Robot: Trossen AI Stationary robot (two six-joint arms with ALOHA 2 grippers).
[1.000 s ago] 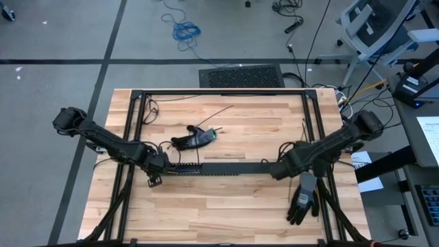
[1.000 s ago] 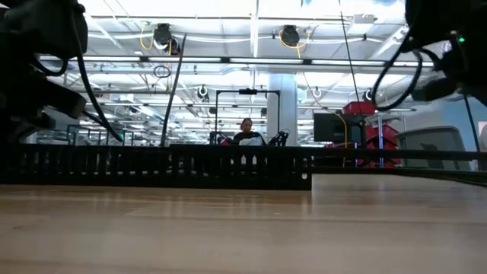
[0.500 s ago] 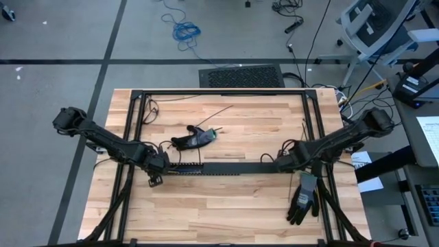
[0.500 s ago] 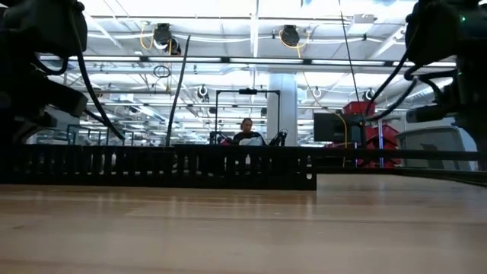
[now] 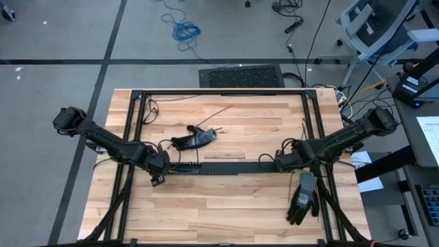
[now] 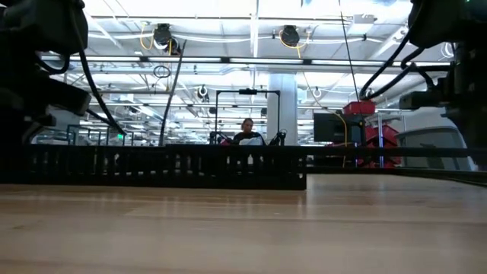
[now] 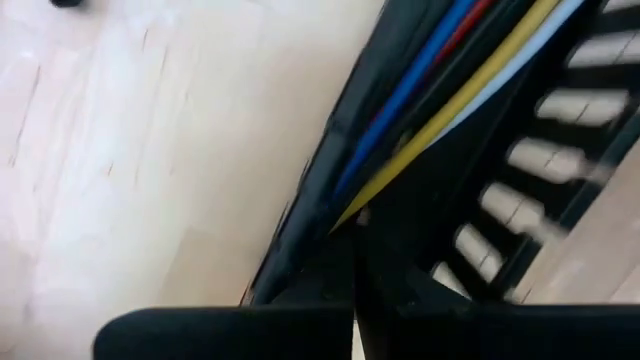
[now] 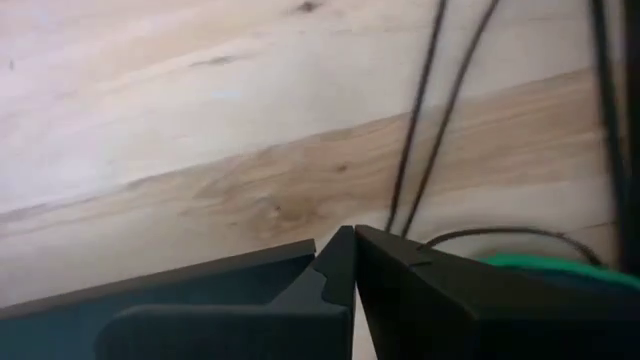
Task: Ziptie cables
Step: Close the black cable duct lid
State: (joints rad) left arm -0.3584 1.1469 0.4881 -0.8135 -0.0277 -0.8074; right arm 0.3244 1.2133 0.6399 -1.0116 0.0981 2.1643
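Pale wooden planks form the table [image 5: 226,199], where a long black slotted plastic duct [image 5: 219,168] lies across the middle with the cables [image 7: 470,75], thin blue, red, yellow and white wires, running inside it. Each claw is pressed together and empty: the left claw [image 5: 159,178] at the duct's left end, the right claw [image 5: 280,165] at its right end. No ziptie appears fitted, so the job seems early, and next a claw must spread to gather the wires.

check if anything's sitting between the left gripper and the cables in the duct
Nothing visible stands between them. The left gripper, shut, sits at the near end of the black slotted duct, and in its wrist view the cables run inside the duct right ahead of its fingers.
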